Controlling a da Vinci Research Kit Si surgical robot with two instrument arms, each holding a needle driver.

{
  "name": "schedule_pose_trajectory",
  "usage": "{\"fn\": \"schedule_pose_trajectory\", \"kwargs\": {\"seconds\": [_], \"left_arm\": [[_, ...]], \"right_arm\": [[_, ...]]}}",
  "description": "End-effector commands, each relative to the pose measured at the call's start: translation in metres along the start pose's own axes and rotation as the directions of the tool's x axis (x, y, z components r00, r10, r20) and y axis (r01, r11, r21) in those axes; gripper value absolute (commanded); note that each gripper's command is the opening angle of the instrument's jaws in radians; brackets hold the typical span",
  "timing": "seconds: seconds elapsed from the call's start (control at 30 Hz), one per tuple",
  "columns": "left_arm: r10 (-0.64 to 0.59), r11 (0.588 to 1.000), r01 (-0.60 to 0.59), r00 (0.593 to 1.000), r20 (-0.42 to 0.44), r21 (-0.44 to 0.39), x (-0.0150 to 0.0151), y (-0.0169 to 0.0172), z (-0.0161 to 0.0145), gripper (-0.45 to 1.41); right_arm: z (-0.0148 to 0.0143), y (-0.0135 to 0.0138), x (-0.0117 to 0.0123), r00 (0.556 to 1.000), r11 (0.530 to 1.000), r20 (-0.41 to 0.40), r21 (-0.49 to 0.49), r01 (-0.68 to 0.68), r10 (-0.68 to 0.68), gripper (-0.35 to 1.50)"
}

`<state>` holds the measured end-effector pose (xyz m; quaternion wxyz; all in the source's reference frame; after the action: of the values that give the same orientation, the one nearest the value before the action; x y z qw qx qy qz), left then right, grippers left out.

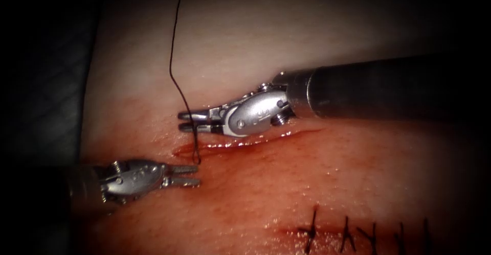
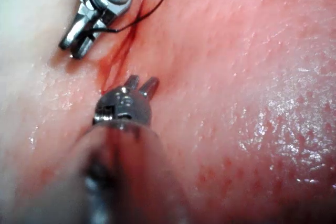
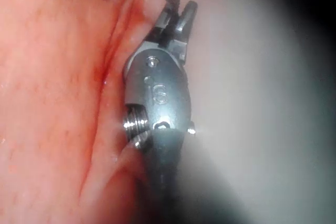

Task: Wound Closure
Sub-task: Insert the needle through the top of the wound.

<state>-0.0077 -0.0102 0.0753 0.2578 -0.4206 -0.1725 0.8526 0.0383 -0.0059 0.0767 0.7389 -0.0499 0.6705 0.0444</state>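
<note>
Between the right end effector's parted jaws, thread.

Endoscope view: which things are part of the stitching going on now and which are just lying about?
In use: right tool, jaws apart around the thread; left tool, jaws open, holding nothing; open cut in the tissue.
Lying about: finished stitches.

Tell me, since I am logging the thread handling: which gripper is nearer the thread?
Right. The right gripper has the thread running between its slightly parted jaws, above the cut. The left gripper sits open and empty below the cut, apart from the thread.
</note>
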Motion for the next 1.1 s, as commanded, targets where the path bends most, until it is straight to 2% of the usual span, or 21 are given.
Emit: {"fn": "schedule_pose_trajectory", "kwargs": {"seconds": [0.03, 0.1, 0.2, 0.3, 0.37, 0.4, 0.47, 0.53, 0.7, 0.9, 1.0, 1.1], "left_arm": [[-0.002, 1.000, 0.002, 1.000, 0.003, -0.001, -0.0002, 0.0000, 0.0009, -0.11], [0.000, 1.000, 0.000, 1.000, 0.006, -0.001, -0.0003, 0.0000, 0.0009, -0.11], [0.002, 1.000, -0.002, 1.000, 0.012, -0.002, -0.0005, 0.0002, 0.0009, -0.11], [0.003, 1.000, -0.003, 1.000, 0.012, -0.001, -0.0006, 0.0002, 0.0009, -0.11], [0.003, 1.000, -0.003, 1.000, 0.014, -0.001, -0.0006, 0.0002, 0.0009, -0.11], [0.004, 1.000, -0.003, 1.000, 0.015, -0.001, -0.0006, 0.0003, 0.0009, -0.11], [0.004, 1.000, -0.004, 1.000, 0.015, 0.000, -0.0007, 0.0003, 0.0009, -0.11], [0.004, 1.000, -0.004, 1.000, 0.015, 0.000, -0.0007, 0.0003, 0.0010, -0.11], [0.005, 1.000, -0.005, 1.000, 0.018, -0.002, -0.0007, 0.0003, 0.0009, -0.13], [0.005, 1.000, -0.005, 1.000, 0.020, -0.002, -0.0008, 0.0004, 0.0009, -0.13], [0.006, 1.000, -0.005, 1.000, 0.020, -0.003, -0.0008, 0.0004, 0.0008, -0.13], [0.005, 1.000, -0.005, 1.000, 0.021, -0.003, -0.0008, 0.0004, 0.0008, -0.13]], "right_arm": [[0.0009, 0.0007, -0.0007, 0.997, 0.996, 0.000, -0.026, -0.082, 0.082, -0.35], [0.0011, 0.0012, -0.0009, 0.985, 0.984, -0.006, -0.040, -0.172, 0.171, -0.35], [0.0017, 0.0018, -0.0013, 0.941, 0.938, -0.024, -0.080, -0.338, 0.337, -0.35], [0.0020, 0.0021, -0.0012, 0.916, 0.909, -0.046, -0.111, -0.402, 0.399, -0.35], [0.0020, 0.0023, -0.0010, 0.914, 0.906, -0.059, -0.124, -0.405, 0.401, -0.35], [0.0019, 0.0026, -0.0006, 0.928, 0.918, -0.066, -0.135, -0.372, 0.366, -0.35], [0.0018, 0.0028, 0.0000, 0.972, 0.962, -0.054, -0.143, -0.233, 0.228, -0.35], [0.0018, 0.0027, 0.0006, 0.988, 0.978, -0.053, -0.147, -0.150, 0.144, -0.35], [0.0018, 0.0026, 0.0020, 0.998, 0.988, -0.052, -0.151, 0.037, -0.045, -0.35], [0.0017, 0.0031, 0.0023, 0.996, 0.985, -0.062, -0.168, 0.048, -0.059, -0.35], [0.0016, 0.0032, 0.0023, 0.998, 0.983, -0.052, -0.185, 0.010, -0.020, -0.35], [0.0017, 0.0035, 0.0021, 0.990, 0.969, -0.051, -0.204, -0.139, 0.131, -0.35]]}}
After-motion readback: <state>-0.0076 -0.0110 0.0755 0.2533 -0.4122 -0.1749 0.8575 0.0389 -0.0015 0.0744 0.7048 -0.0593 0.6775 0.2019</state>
